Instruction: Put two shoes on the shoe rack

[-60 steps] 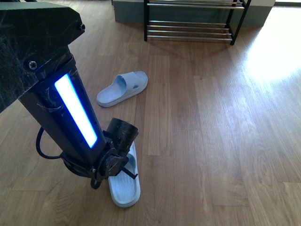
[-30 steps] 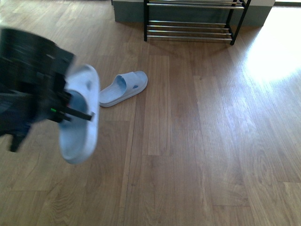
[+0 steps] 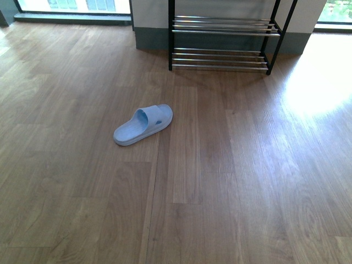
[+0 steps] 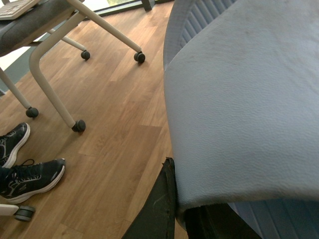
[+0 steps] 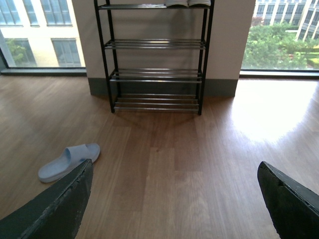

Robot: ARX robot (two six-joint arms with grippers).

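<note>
the biggest worry is the lifted slide (image 4: 239, 99). in the left wrist view it fills the right half of the frame, and one dark tip of the left fingers (image 4: 160, 204) shows pressed at its edge. they look closed on it, though the other tip is hidden, so i can't tell how deep the hold goes. smooth plastic pinched near a rim could swing or slip out on the way across.

the shoe rack (image 3: 220, 54) stands well apart, against the far wall, with a long run of open floor (image 3: 247, 181) to cross. its shelves are thin bars, so a slide set down crooked could tip or poke through a gap.

the second slide (image 3: 143, 125) lies on the floor between here and the rack, a little left, where it could get knocked. chair legs (image 4: 50, 84) and someone's black trainers (image 4: 30, 179) sit close to the left arm too.

the right fingers (image 5: 60, 209) are spread wide and hold nothing.

on the rack, only the top tier holds anything: pale soles (image 5: 180, 2), cut off by the frame. the lower tiers that show carry nothing.
</note>
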